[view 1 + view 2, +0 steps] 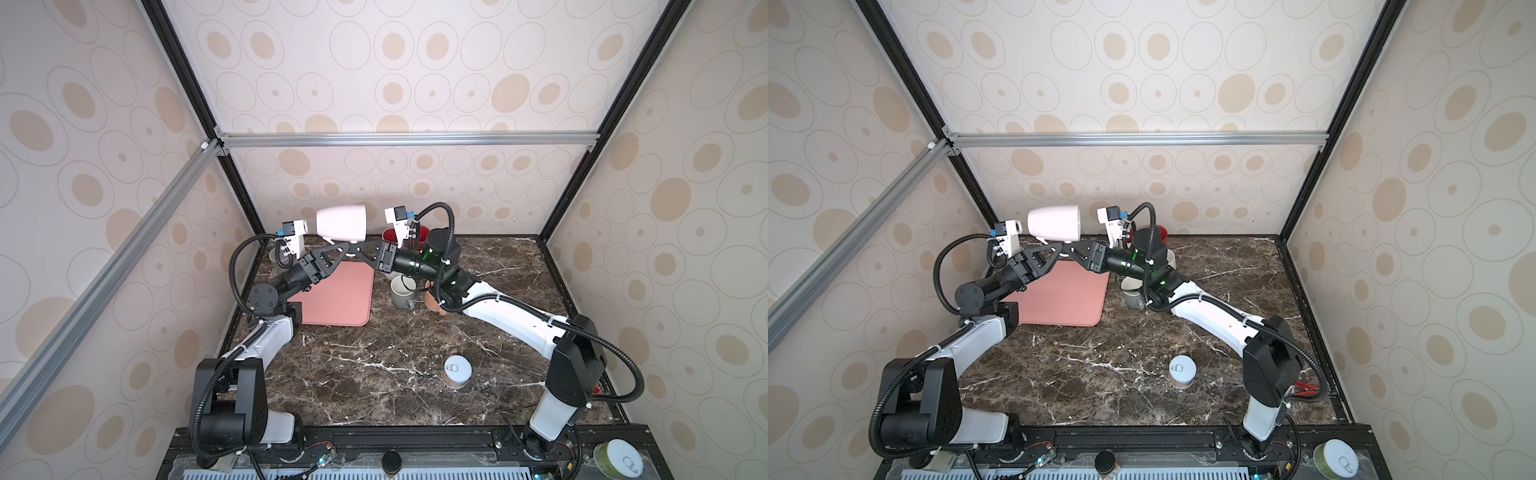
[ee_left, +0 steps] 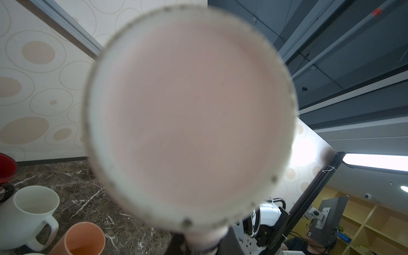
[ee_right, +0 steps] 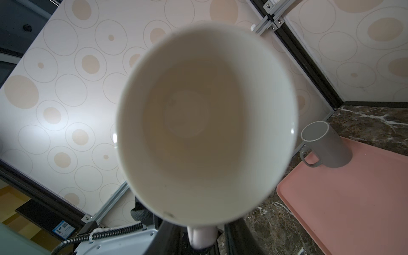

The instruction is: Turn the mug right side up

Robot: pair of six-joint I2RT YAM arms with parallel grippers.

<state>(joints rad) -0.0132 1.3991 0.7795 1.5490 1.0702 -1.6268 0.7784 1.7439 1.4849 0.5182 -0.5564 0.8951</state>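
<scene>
A pale pink mug [image 1: 341, 223] [image 1: 1054, 223] hangs on its side above the table's back, rim toward the right, handle pointing down. My left gripper [image 1: 347, 248] [image 1: 1060, 248] comes up from the left and is shut on the handle under the mug. The left wrist view is filled by the mug's base [image 2: 189, 114], with the left gripper [image 2: 202, 242] at its edge. My right gripper [image 1: 359, 248] [image 3: 203, 240] reaches in from the right. Its fingers stand on either side of the handle [image 3: 202, 237] with a narrow gap, open. The right wrist view looks straight into the mug's mouth [image 3: 205, 123].
A pink tray [image 1: 345, 299] lies below the mug; a grey mug [image 3: 326, 148] stands bottom up on its far corner. Right of the tray stand a grey mug [image 1: 401, 293], an orange cup [image 1: 434, 301] and a red mug [image 1: 392, 237]. A can [image 1: 457, 371] stands mid-table.
</scene>
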